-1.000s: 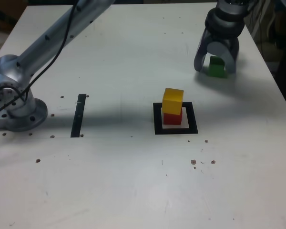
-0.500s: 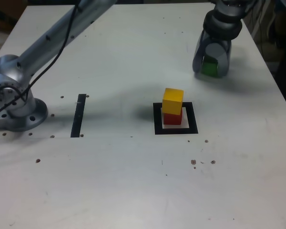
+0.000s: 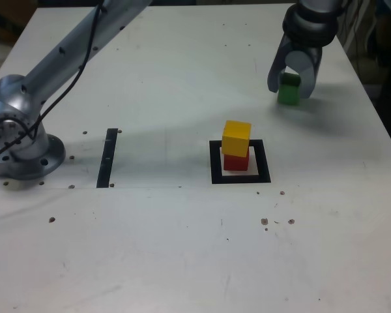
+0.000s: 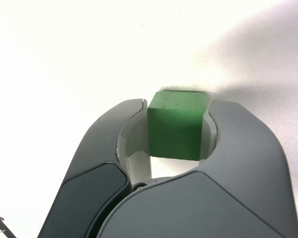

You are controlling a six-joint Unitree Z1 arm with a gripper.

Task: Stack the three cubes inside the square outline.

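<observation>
While the claw [image 3: 289, 81] sits clamped on two opposite flat faces of the green cube [image 3: 289, 90], upper right of the exterior view, just above the desk [image 3: 182, 248], it looks light, rigid, matte; mid-face hold should not slip

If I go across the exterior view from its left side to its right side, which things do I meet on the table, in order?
Arm base → narrow black strip → yellow cube stacked on the red cube inside the square outline → gripper holding the green cube.
</observation>
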